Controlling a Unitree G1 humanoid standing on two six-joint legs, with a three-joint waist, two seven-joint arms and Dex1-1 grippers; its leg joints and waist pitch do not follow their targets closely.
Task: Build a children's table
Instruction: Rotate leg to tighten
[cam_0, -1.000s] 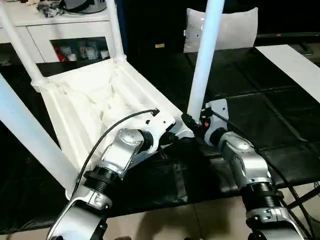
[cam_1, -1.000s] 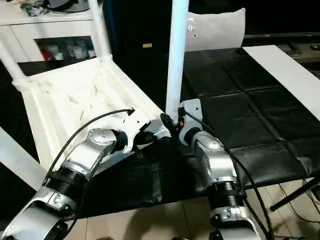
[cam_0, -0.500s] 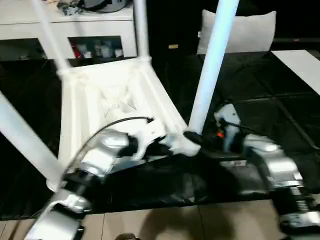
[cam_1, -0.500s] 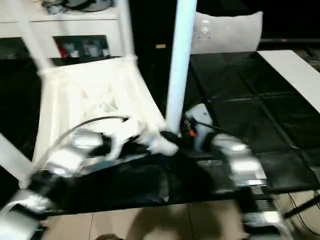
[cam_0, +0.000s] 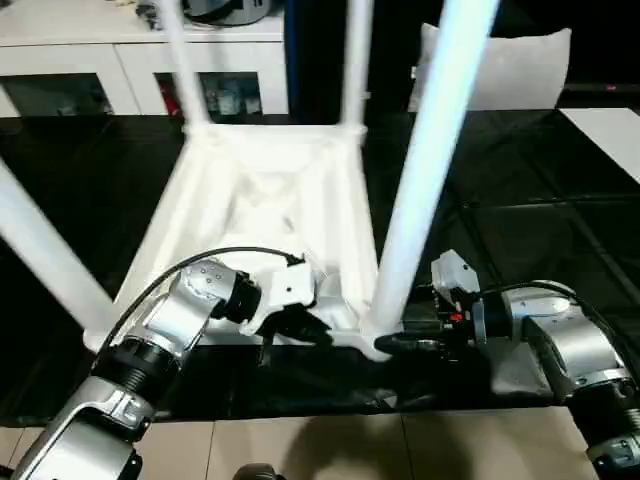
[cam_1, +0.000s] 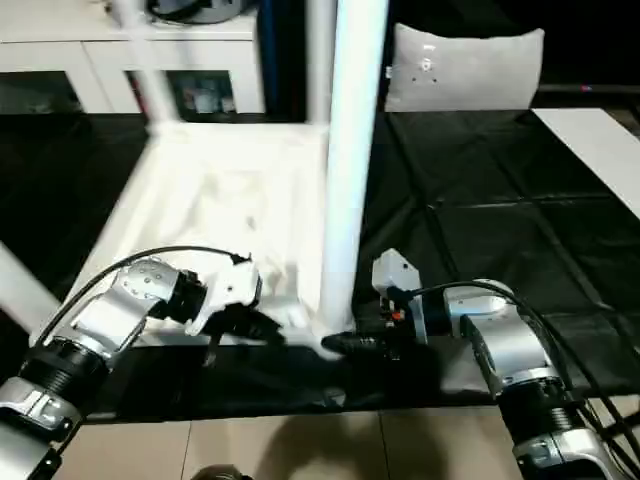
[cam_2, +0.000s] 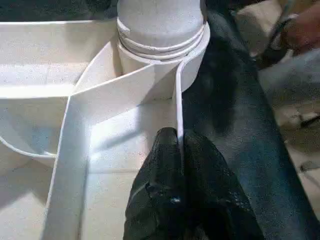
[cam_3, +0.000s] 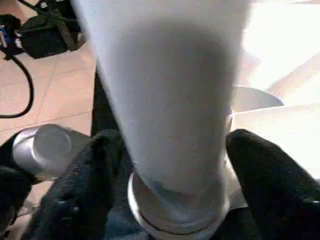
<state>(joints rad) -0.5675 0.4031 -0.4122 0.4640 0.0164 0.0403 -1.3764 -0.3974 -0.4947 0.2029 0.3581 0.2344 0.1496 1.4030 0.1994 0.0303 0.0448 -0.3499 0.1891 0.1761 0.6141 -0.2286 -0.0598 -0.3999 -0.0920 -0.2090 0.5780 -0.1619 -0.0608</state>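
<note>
Right tool (cam_3: 170, 165) straddles the near leg (cam_0: 425, 190); left tool (cam_2: 180, 150) pinches the top's rim (cam_2: 178, 107).

White leg (cam_3: 170, 100) stands between the right pincer's (cam_3: 175, 165) black fingers (cam_3: 270, 170).

No text, label, brand, number or sign can be read anywhere in these views. The small packs on the cabinet shelf (cam_0: 228, 98) and a dark mark on the cushion (cam_1: 428, 65) are too small and blurred to make out.
</note>
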